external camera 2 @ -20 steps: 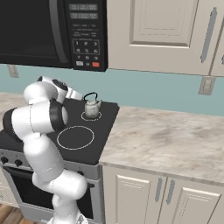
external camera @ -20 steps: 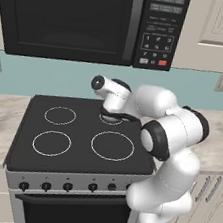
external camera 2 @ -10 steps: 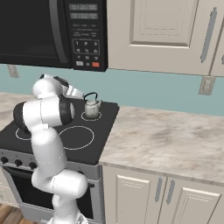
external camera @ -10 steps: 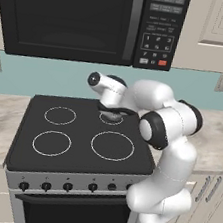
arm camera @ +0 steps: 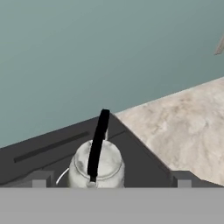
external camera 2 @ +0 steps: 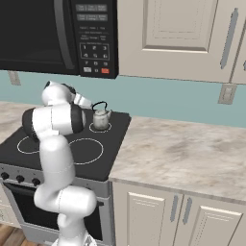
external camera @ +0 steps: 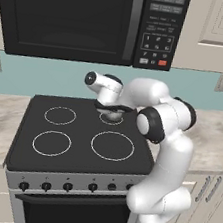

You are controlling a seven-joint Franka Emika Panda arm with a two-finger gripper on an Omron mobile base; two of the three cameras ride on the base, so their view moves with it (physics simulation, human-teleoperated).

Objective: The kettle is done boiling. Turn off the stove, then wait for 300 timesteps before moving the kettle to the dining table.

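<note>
The tool (arm camera: 109,179) stands spread wide and holds nothing, poised just short of the kettle (arm camera: 97,164), whose black handle (arm camera: 98,142) is still ahead of its two tips. The kettle sits on the rear right burner of the stove (external camera: 78,144). This looks like the reach for the kettle; whether the knobs (external camera: 67,187) are off is unclear. Next, move in and close on the handle.

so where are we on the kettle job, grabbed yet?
Not yet. In hand: the gripper is open, hovering just short of the kettle, its fingertips not yet at the black handle. The kettle sits on the back right burner of the stove. Whether the knobs are off can't be told. Left: close on the handle, lift, and carry it to the dining table.
</note>
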